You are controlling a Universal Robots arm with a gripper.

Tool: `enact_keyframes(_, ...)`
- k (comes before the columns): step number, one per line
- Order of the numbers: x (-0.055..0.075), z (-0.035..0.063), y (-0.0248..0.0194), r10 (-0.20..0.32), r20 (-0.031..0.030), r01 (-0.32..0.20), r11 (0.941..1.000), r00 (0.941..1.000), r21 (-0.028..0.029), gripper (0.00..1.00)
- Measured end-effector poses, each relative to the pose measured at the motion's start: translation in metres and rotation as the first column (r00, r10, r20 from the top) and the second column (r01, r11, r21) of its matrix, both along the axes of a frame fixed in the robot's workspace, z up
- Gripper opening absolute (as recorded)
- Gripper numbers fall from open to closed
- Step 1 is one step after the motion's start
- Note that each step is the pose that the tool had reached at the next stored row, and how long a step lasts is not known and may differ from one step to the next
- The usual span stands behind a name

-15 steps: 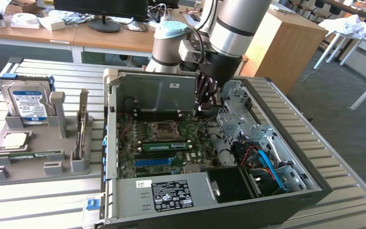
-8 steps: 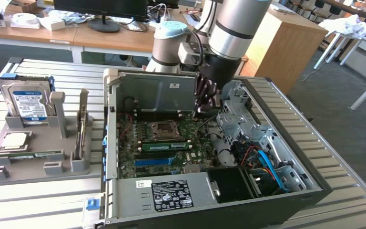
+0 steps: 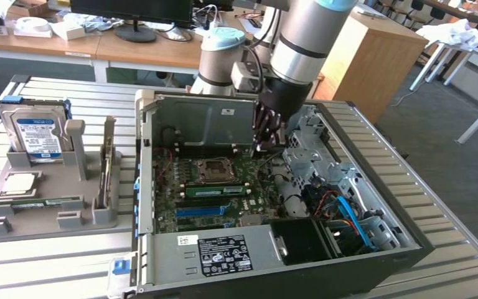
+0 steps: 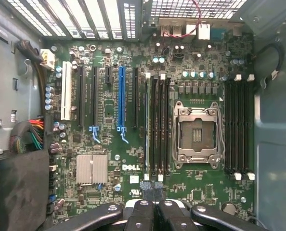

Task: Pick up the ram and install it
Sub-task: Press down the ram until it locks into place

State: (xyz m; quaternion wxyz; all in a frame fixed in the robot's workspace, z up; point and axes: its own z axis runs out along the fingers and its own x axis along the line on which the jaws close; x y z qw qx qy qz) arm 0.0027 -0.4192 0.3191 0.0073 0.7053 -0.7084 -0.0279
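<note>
A long green ram stick (image 3: 214, 190) stands on edge in a slot of the motherboard (image 3: 191, 212), just beside the empty processor socket (image 3: 216, 167). In the wrist view it is a thin pale edge (image 4: 147, 125) in the outermost of the black memory slots (image 4: 161, 125). My gripper (image 3: 266, 147) hangs above the board at the back of the open case, apart from the ram. Its black fingers (image 4: 144, 214) press together with nothing between them, so the gripper (image 4: 155, 211) is shut and holds nothing. A second green stick (image 3: 35, 202) stands on edge in the grey holder (image 3: 56, 187).
The open computer case (image 3: 147, 187) sits on a slatted metal table (image 3: 455, 249). The grey holder on the exterior view's left also carries a blue-labelled hard drive (image 3: 35, 134) and a square silver processor chip (image 3: 17, 182). Drive cages and cables (image 3: 338, 205) crowd the case's right.
</note>
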Motion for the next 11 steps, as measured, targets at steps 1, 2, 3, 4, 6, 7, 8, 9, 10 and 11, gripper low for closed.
enact_keyframes(1, 0.0, -0.0011, 0.0, 0.0, 0.0, 0.0, 1.0, 1.0, -0.0001, 0.1)
enact_keyframes(2, 0.0, -0.0021, 0.0, 0.0, 0.0, 0.0, 1.0, 1.0, -0.0001, 0.1)
enact_keyframes(3, 0.0, -0.003, 0.0, 0.0, 0.0, 0.0, 1.0, 1.0, -0.0001, 0.1)
enact_keyframes(4, 0.0, -0.0039, 0.0, 0.0, 0.0, 0.0, 1.0, 1.0, -0.0001, 0.1)
enact_keyframes(6, 0.0, -0.0054, 0.0, 0.0, 0.0, 0.0, 1.0, 1.0, -0.0001, 0.1)
enact_keyframes(7, 0.0, -0.0061, 0.0, 0.0, 0.0, 0.0, 1.0, 1.0, -0.0001, 0.1)
enact_keyframes(8, 0.0, -0.0068, 0.0, 0.0, 0.0, 0.0, 1.0, 1.0, 0.0, 0.1)
enact_keyframes(9, 0.0, -0.0074, 0.0, 0.0, 0.0, 0.0, 1.0, 1.0, 0.0, 0.1)
enact_keyframes(10, 0.0, -0.0081, 0.0, 0.0, 0.0, 0.0, 1.0, 1.0, -0.0001, 0.1)
enact_keyframes(11, 0.0, -0.0087, 0.0, 0.0, 0.0, 0.0, 1.0, 1.0, 0.0, 0.1)
